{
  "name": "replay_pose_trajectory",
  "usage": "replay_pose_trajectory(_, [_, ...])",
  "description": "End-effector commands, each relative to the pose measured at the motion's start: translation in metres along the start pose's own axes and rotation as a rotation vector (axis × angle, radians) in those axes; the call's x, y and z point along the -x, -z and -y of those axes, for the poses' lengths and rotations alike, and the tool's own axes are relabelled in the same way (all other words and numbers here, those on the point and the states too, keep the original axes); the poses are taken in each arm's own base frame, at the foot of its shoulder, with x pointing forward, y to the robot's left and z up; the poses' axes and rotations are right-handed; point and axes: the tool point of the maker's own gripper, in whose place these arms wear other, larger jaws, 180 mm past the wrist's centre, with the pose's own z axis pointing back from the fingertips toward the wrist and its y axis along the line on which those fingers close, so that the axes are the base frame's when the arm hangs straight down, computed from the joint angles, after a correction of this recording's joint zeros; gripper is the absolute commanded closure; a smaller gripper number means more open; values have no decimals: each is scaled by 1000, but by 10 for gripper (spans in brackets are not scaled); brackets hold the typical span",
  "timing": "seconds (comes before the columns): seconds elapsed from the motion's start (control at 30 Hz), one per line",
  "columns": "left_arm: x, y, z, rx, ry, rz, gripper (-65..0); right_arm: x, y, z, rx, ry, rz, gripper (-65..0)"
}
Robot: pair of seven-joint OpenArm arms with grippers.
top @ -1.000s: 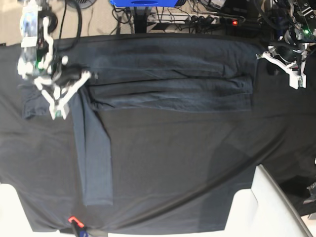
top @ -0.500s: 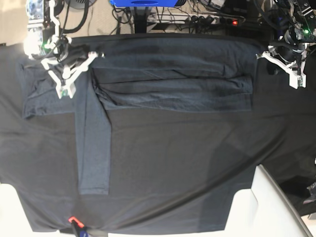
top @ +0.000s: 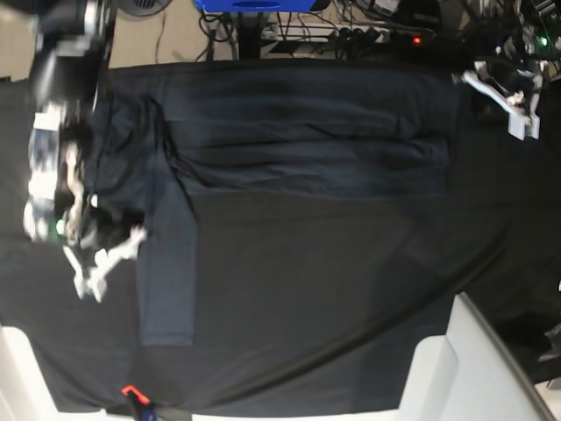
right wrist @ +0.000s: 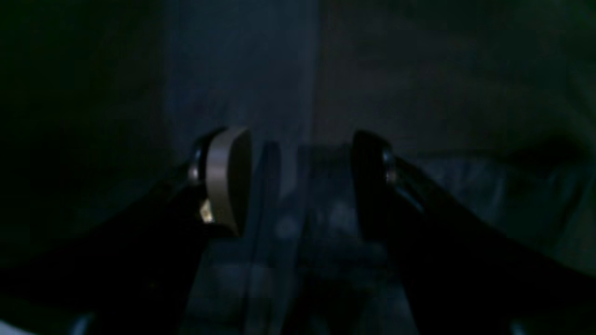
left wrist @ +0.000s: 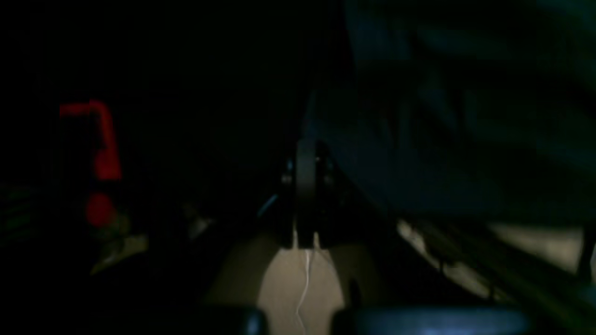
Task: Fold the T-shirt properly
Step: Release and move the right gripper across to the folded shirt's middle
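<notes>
since the earlier frames my right claw point(top: 103, 263) had swung down from the far left corner of the counter point(top: 307, 351) toward the near side and let go of the shirt; it looked smeared by motion in the base view. the left claw point(top: 513, 105) had shifted only slightly at the far right edge.

nearest me in the base view, a red clip point(top: 130, 390) sat at the near edge of the black counter cloth point(top: 289, 289), and a white panel point(top: 473, 368) covered the near right corner. the right claw hung over the cloth just left of a narrow strip of the t-shirt point(top: 307, 149) that ran toward me. in the right wrist view its jaws stood apart with nothing between them, one pale finger pad point(right wrist: 226, 177) showing, and blue-grey fabric of the t-shirt point(right wrist: 242, 70) lay below beside the darker cloth point(right wrist: 442, 70).

farther back, the t-shirt's main body lay as a long folded band across the far half of the counter, touching the cloth all along, with a rumpled part at its left end.

at the far right, the left claw sat off the shirt, just beyond its right end. in the left wrist view its fingers point(left wrist: 305, 186) were pressed together, gripping nothing i could see; the picture was very dark, with a red shape point(left wrist: 100, 153) at left and dim fabric, the t-shirt point(left wrist: 442, 153), at right.

beyond the counter lay cables and a power strip point(top: 368, 37) on the floor.
</notes>
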Motion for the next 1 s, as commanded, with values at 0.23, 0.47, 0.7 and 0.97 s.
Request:
replay_pose_trajectory(0.23, [33,-20,-14,-13,-30,13,0,-47,43,6,-5,69,64,-327])
replay_pose_trajectory(0.47, [76,-23,-25,-28,-105,-30,0,-36,66,2,-14,106,55,-323])
replay_pose_trajectory(0.7, [92,-20,-27,-29,-145,-60,0,-28,72,-14,-39,110,53,-168])
replay_pose_trajectory(0.97, [96,-9,-25,-20,-173,-67,0,-32,60,-28,-65,92,46,0])
